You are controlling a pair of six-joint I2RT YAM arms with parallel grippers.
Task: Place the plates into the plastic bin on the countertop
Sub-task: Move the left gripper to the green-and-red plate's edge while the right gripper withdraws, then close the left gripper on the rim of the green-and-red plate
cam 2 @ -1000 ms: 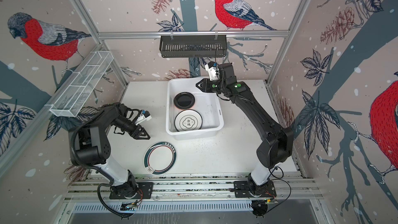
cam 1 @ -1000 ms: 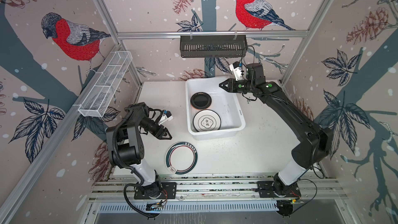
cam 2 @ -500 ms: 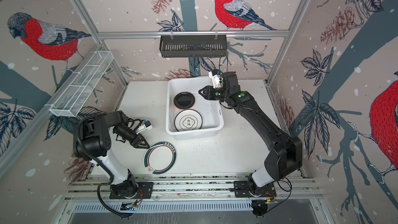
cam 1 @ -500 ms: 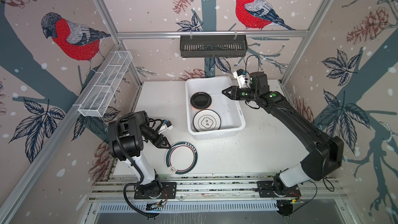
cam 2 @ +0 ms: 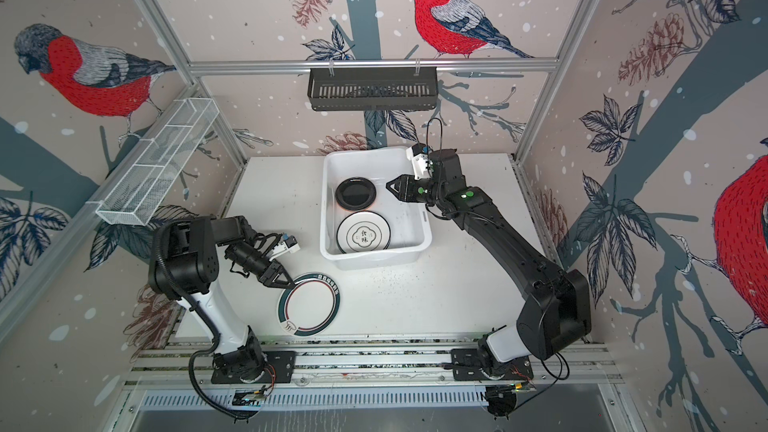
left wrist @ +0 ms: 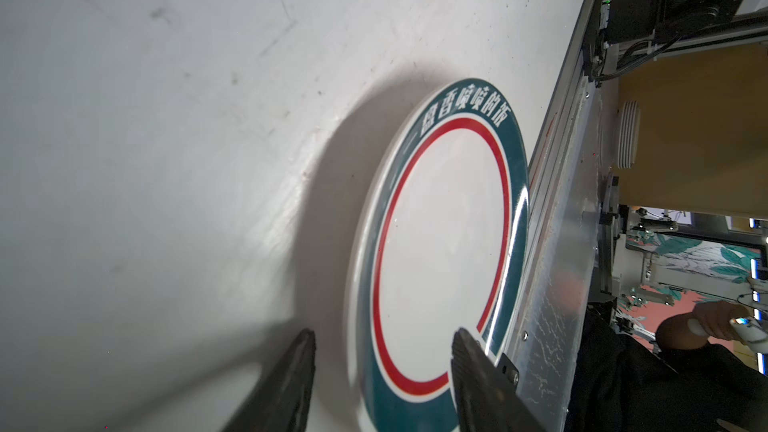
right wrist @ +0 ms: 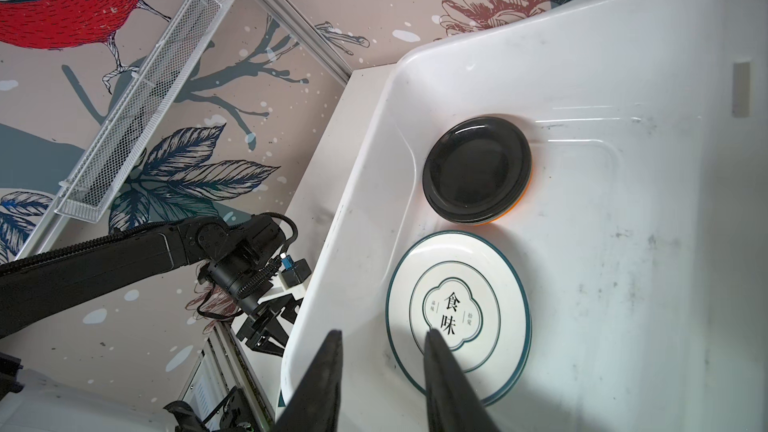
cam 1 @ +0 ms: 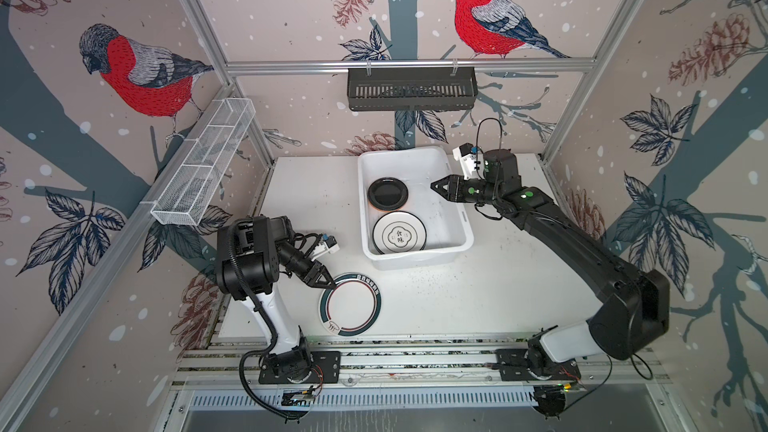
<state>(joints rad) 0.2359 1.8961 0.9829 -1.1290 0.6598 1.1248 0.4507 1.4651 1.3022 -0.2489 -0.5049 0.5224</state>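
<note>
On the left, your left gripper [cam 1: 326, 284] is down low at the edge of the green-rimmed plate [cam 1: 350, 304]. That plate lies flat on the countertop [cam 1: 498, 284], close to the front rail [left wrist: 557, 243]. In the left wrist view the fingers [left wrist: 291, 384] are partly open, with the plate's edge in the gap. One finger is over the bare countertop just outside the plate. The other is over the plate's white middle. They are not squeezing the plate, and you cannot tell if either one touches it.

Next, in the middle and further back, is the plastic bin [cam 1: 461, 218]. It sits on the countertop, apart from the green-rimmed plate. Inside it, on its left side, is a black plate [cam 1: 387, 194], with a bit of an orange plate [right wrist: 519, 205] peeking out under it. Just in front of those lies a white plate with writing [cam 1: 399, 234], and another rim shows under that one.

On the right, your right gripper [cam 1: 434, 185] hangs over the right side of the bin and points left toward the black plate. Its fingers [right wrist: 324, 388] are a little apart and hold nothing
</note>
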